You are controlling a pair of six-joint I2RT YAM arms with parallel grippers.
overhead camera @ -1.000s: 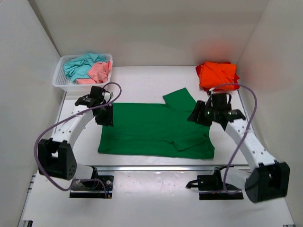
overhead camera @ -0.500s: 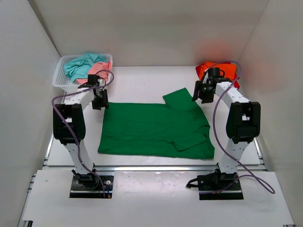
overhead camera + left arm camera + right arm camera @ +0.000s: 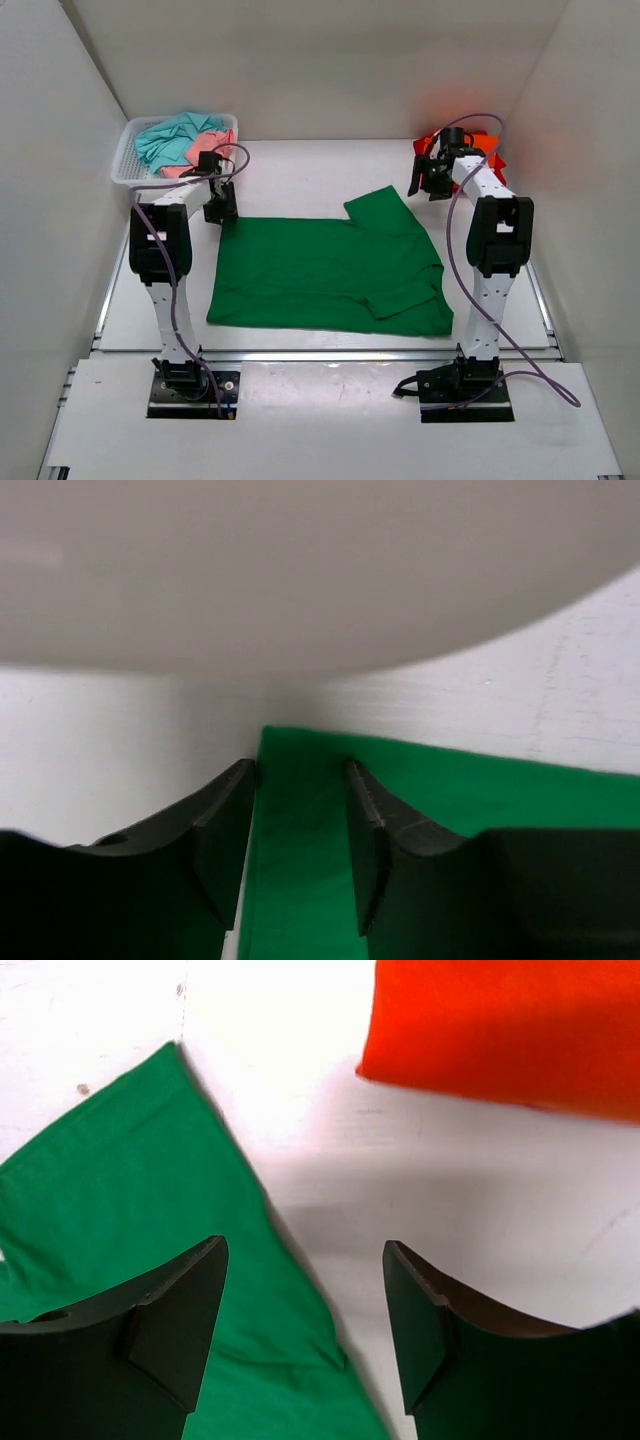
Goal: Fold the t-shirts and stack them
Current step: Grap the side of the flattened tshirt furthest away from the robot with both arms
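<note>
Top external: both arms are now reaching out to the far side of the surface point(image 3: 300, 170). A second ago they were sitting higher over the side edges of the green t-shirt point(image 3: 320, 275). That shirt is lying flat and unmoved. The left gripper point(image 3: 222, 206) is arriving at its far left corner, and the right gripper point(image 3: 426, 182) is hanging between the raised sleeve and the orange t-shirt point(image 3: 492, 152). In my judgement, a far-edge grasp for a fold is being prepared. The teal t-shirt point(image 3: 170, 138) and pink t-shirt point(image 3: 207, 150) are waiting in the basket point(image 3: 124, 168).

Left wrist: the gripper is spread, straddling the shirt corner and pinching nothing. Contact with the cloth cannot be told, and a pale blur is filling the upper frame.

Right wrist: the gripper is spread over the sleeve edge and bare surface. The orange t-shirt is being cut off by the frame.
</note>
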